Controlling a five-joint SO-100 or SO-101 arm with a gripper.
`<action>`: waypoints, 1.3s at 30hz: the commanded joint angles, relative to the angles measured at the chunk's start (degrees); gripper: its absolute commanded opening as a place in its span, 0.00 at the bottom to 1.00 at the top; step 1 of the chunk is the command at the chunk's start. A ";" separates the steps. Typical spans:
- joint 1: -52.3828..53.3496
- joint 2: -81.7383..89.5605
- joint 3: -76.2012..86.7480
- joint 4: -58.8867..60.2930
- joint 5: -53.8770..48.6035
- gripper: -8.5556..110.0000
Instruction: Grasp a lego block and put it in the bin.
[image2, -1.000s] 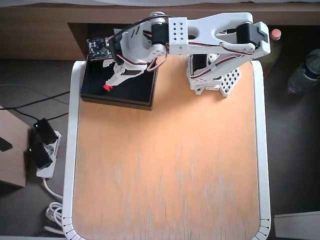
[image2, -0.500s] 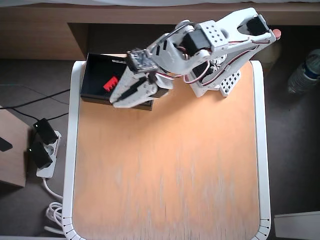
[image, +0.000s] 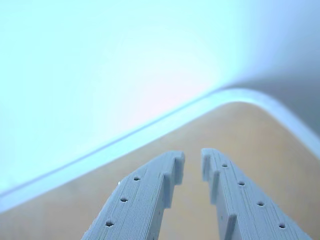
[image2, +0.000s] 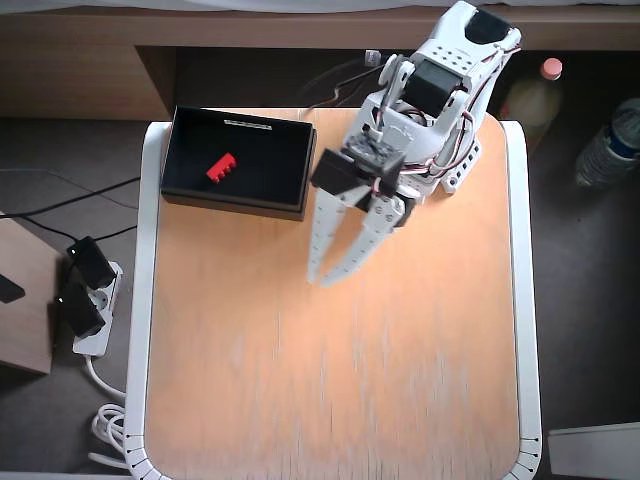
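Clearly, going from the largest thing down:

- The table (image2: 330, 380) fills most of the overhead view: an orange wood top with a white rim, bare from its centre down to 6 o'clock.
- The arm (image2: 440, 80) sits at about 1 o'clock on the table, folded over its base, with its forearm reaching toward the table's centre; I judge it still on the move, though nothing lies ahead of it to pick up.
- The bin (image2: 190, 185) stands at 11 o'clock, against the table's far left corner, right beside the arm. Its white label strip lies on the far rim.
- The gripper (image2: 322, 277) points toward 7 o'clock from the arm, above bare wood. In the wrist view (image: 192, 162) the fingertips stand a narrow gap apart with nothing between them, so it holds nothing.
- The block (image2: 220, 167) lies inside the bin, left of its middle, on the dark floor and apart from the walls. With it there, the task looks done.
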 joint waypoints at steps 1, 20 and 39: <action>-7.91 4.57 2.55 0.18 1.41 0.07; -21.09 24.26 34.63 -0.09 3.43 0.07; -20.74 24.26 56.07 4.04 -6.68 0.07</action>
